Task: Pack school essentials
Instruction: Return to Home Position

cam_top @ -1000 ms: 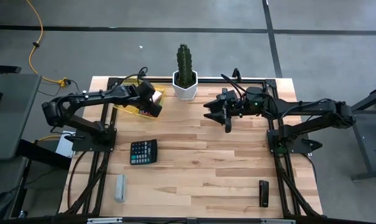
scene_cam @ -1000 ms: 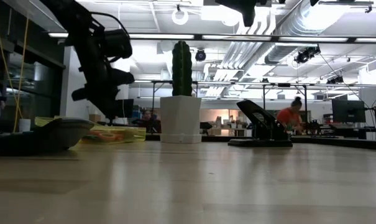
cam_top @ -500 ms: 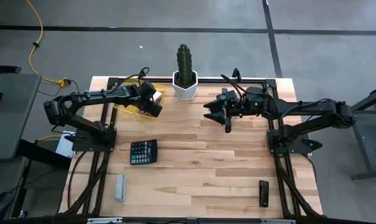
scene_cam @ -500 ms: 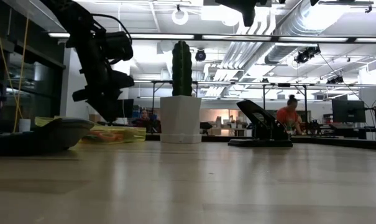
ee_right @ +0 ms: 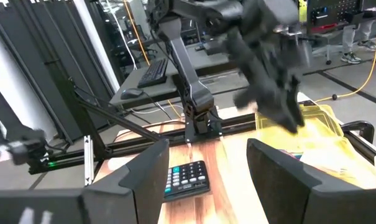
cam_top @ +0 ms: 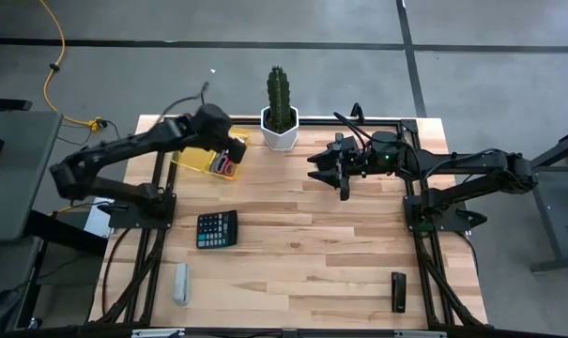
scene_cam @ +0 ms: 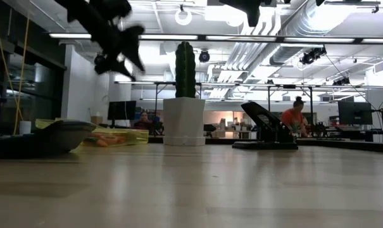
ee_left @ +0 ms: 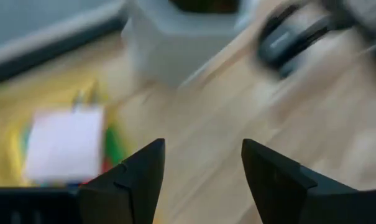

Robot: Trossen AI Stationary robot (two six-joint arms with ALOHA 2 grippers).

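Observation:
A yellow tray (cam_top: 188, 160) stands at the table's far left, next to the potted cactus. Inside it lie school essentials: a small white block (ee_left: 64, 147), a green pen (ee_left: 114, 147) and something red (cam_top: 224, 166). My left gripper (cam_top: 231, 147) hangs open above the tray's right end, slanting down, with nothing between its fingers (ee_left: 203, 149). In the low view it is blurred, high above the tray (scene_cam: 129, 54). My right gripper (cam_top: 314, 168) waits open and level over the far middle of the table, pointing toward the tray.
A cactus in a white pot (cam_top: 280, 127) stands at the far edge between the arms. A black calculator (cam_top: 216, 228) lies left of centre. A pale grey bar (cam_top: 181, 284) lies near the front left and a small dark object (cam_top: 398, 291) near the front right.
My left gripper has opened and risen out of the yellow tray, tipping toward level; it was low in the tray with its fingers together a second ago. My right arm has kept still.

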